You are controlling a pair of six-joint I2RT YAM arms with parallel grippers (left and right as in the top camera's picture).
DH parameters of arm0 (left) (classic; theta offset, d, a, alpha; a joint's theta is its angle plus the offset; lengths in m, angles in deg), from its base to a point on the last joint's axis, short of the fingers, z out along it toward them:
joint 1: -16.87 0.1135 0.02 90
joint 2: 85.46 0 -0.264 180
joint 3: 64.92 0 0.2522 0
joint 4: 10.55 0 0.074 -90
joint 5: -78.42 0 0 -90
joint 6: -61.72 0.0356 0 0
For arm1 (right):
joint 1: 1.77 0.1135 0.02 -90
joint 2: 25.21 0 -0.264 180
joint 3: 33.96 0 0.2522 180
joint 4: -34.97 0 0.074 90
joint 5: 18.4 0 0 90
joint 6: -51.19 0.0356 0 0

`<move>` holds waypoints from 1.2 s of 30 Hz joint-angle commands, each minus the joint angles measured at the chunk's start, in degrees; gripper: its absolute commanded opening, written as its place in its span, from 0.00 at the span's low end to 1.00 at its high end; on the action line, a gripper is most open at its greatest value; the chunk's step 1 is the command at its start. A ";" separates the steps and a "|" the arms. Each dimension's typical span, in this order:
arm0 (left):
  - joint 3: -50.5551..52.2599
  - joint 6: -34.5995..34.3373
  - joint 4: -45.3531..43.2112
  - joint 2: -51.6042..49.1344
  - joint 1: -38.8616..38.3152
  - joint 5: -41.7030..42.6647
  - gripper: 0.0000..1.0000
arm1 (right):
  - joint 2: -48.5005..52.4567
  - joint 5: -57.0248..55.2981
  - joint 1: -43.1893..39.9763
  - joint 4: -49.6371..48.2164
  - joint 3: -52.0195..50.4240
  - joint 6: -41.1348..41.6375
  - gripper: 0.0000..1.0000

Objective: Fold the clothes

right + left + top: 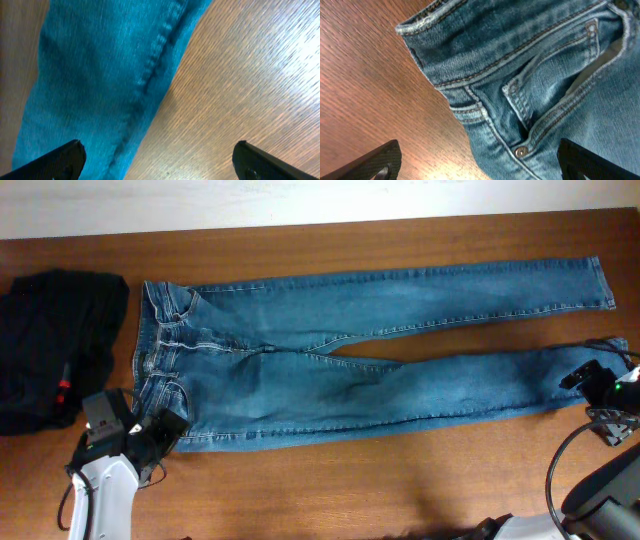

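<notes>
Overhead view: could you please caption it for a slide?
Jeans spread flat; open left gripper at waistband, open right gripper at hem.

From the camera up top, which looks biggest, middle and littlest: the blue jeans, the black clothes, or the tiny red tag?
1. Blue jeans, spread across nearly the whole picture.
2. Black garment, bunched at the left edge.
3. Red tag, just a speck on the black garment.

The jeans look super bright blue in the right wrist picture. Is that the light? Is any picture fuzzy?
Right wrist view: the jeans look vivid turquoise and a bit soft, with a pale glare on the table at upper right. Left wrist view: sharp enough to show the rivet. Overhead view: even light, but the black garment is so dark its folds barely show.
</notes>
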 commanded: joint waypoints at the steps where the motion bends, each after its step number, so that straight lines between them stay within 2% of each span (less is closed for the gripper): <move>1: 1.77 -2.34 -1.86 0.44 0.35 1.92 0.99 | -0.37 -2.32 0.09 -1.27 0.20 -0.55 0.99; 3: 2.62 -2.34 -3.21 0.35 0.35 3.28 0.99 | -0.37 -3.76 0.07 -2.67 0.20 -0.28 0.99; 7: 2.95 -2.73 -4.57 -0.33 0.35 3.41 0.99 | -0.35 -9.73 -0.37 -4.00 0.20 6.16 0.99; 20: 2.95 -2.73 -6.23 -2.43 0.35 3.41 0.99 | 4.42 -8.02 -0.44 -12.57 0.20 6.25 0.99; 26: 2.95 -2.73 -8.44 -3.21 0.35 3.10 0.99 | 7.39 -4.55 -0.44 -16.11 0.20 3.45 0.99; 28: 2.95 -2.73 -9.86 -3.39 0.35 2.97 0.93 | 7.80 -4.09 -0.44 -16.17 0.20 3.48 0.99; 29: 2.95 -2.73 -10.34 -3.39 0.35 2.99 0.84 | 7.93 -4.13 -0.44 -16.00 0.20 3.48 0.99; 31: 2.95 -2.75 -10.99 -3.39 0.33 2.99 0.77 | 8.11 -4.20 -0.46 -15.43 0.20 3.48 0.99; 36: 2.97 -2.73 -11.32 -3.43 0.33 2.99 0.75 | 8.24 -6.97 -0.46 -15.32 0.09 4.13 0.99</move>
